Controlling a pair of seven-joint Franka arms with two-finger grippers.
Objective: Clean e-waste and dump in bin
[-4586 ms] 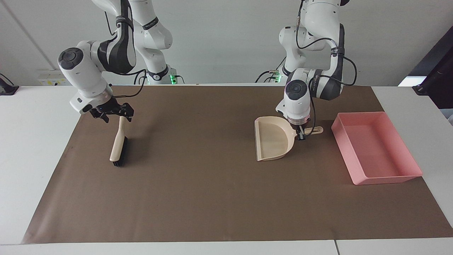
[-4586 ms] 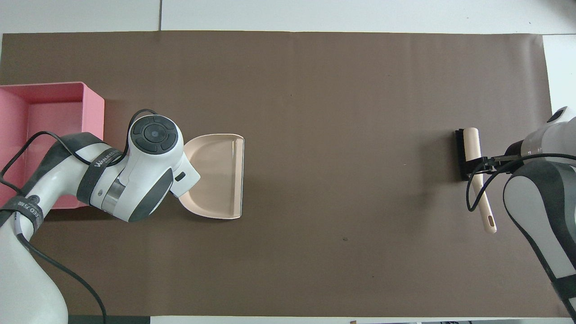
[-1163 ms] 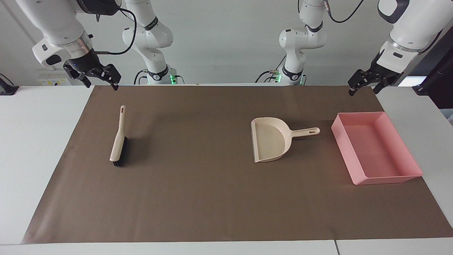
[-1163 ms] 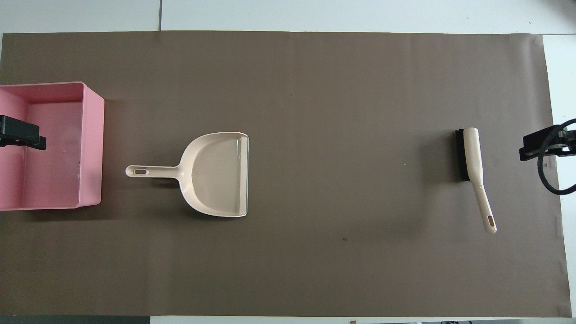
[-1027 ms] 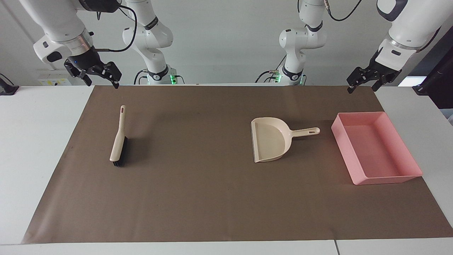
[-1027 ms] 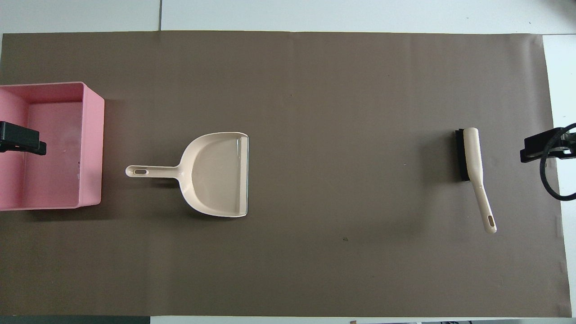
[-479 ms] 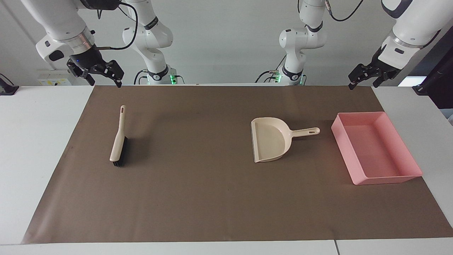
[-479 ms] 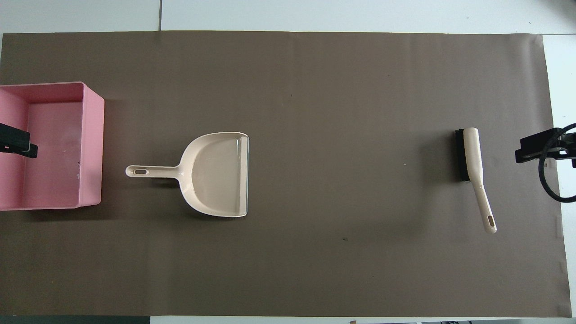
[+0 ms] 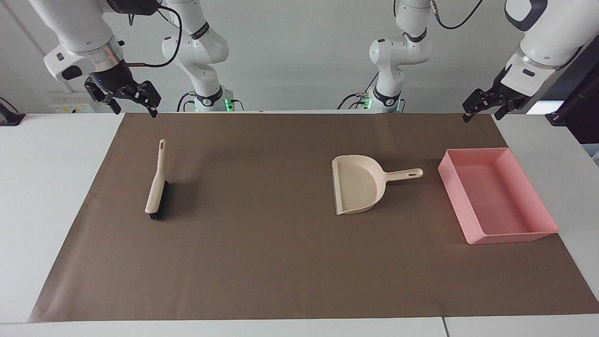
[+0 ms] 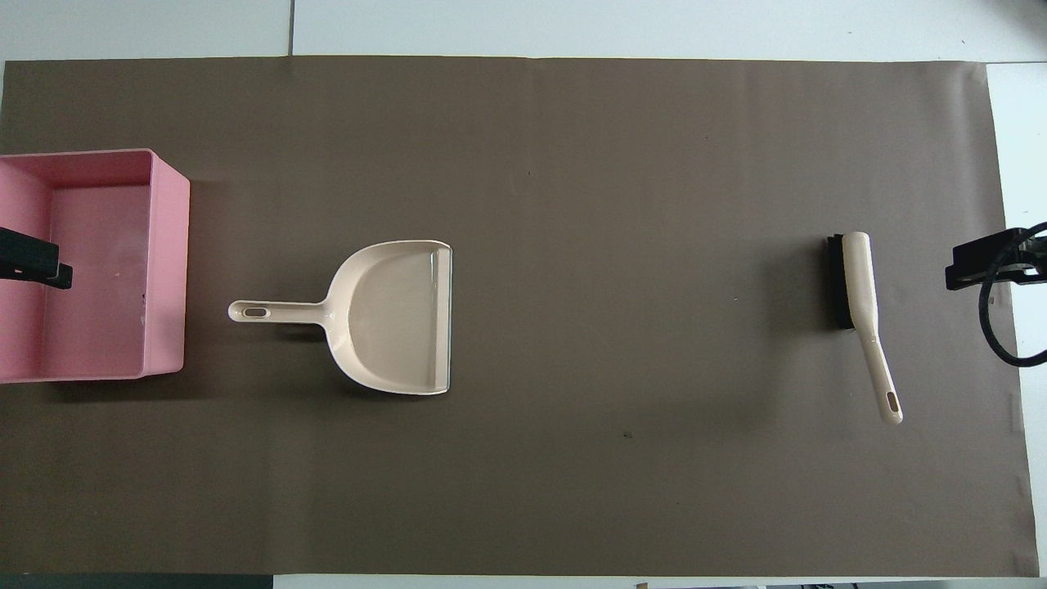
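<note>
The pink bin (image 9: 451, 187) stands at the left arm's end of the mat; it also shows in the overhead view (image 10: 170, 262). A couple of tiny specks (image 10: 144, 298) lie on its floor by the wall beside the dustpan, too small to identify. No e-waste shows on the mat. My left gripper (image 9: 482, 116) hangs open and empty high over the bin's end of the table; one finger (image 10: 33, 263) shows over the bin. My right gripper (image 9: 134, 111) hangs open and empty high over the mat's corner near the brush; one finger (image 10: 977, 266) shows from overhead.
A beige dustpan (image 9: 358, 185) lies flat on the mat beside the bin, its handle (image 10: 270, 311) pointing toward the bin. A beige brush (image 9: 157, 187) with black bristles lies toward the right arm's end (image 10: 859, 286). A brown mat (image 9: 262, 262) covers the table.
Since 4.6 s ago the left gripper let go of the dustpan handle and the right gripper left the brush handle; both rose high. In the last second they only drift slightly.
</note>
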